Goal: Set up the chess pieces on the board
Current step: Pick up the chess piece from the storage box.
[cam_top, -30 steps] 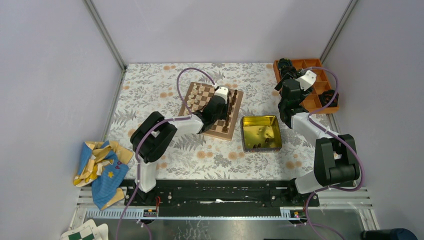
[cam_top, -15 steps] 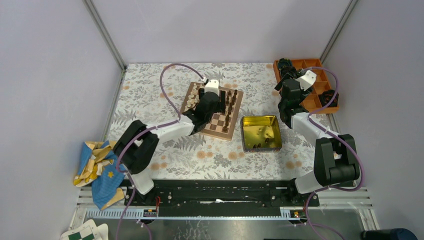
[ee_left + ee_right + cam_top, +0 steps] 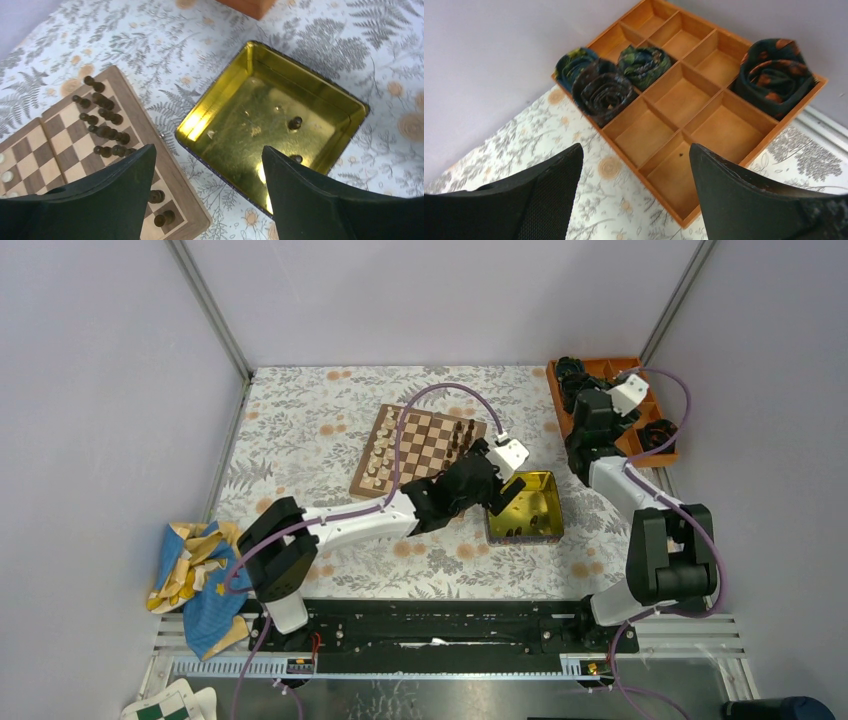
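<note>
Board [image 3: 55, 145] lies left of the left gripper [image 3: 207, 150], with dark chess pieces [image 3: 105, 125] ranked along its edge. Yellow tin [image 3: 235, 117] sits below the spread, empty jaws, probably lined up for the two loose chessmen [image 3: 295, 122] inside. Right gripper [image 3: 636, 150] is spread and idle above the orange tray [image 3: 676, 95].
</note>
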Controlling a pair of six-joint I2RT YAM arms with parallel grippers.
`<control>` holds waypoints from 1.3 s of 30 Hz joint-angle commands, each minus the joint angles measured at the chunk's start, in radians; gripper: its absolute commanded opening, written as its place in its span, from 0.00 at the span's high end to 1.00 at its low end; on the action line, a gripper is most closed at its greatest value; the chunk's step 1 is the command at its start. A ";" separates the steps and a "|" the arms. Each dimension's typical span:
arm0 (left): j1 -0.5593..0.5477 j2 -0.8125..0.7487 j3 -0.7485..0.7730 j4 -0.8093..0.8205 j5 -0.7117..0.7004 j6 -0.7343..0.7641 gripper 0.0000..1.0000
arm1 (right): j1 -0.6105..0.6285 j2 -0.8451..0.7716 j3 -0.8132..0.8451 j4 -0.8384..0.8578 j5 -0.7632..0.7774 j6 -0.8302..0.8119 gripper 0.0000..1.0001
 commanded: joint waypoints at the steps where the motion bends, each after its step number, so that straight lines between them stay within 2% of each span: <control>1: 0.009 0.019 0.027 -0.073 0.198 0.066 0.15 | -0.072 0.021 0.092 -0.030 0.025 0.044 0.15; 8: -0.018 0.094 0.081 -0.106 0.350 0.066 0.11 | -0.176 0.052 0.103 -0.054 -0.021 0.153 0.15; 16: -0.020 0.191 0.128 -0.027 0.461 0.046 0.11 | -0.241 0.057 0.090 -0.020 -0.085 0.199 0.15; 28: -0.020 0.309 0.154 0.119 0.433 0.044 0.12 | -0.246 0.066 0.055 0.039 -0.107 0.205 0.16; 39: -0.018 0.342 0.172 0.170 0.400 0.053 0.16 | -0.246 0.085 0.042 0.063 -0.122 0.212 0.16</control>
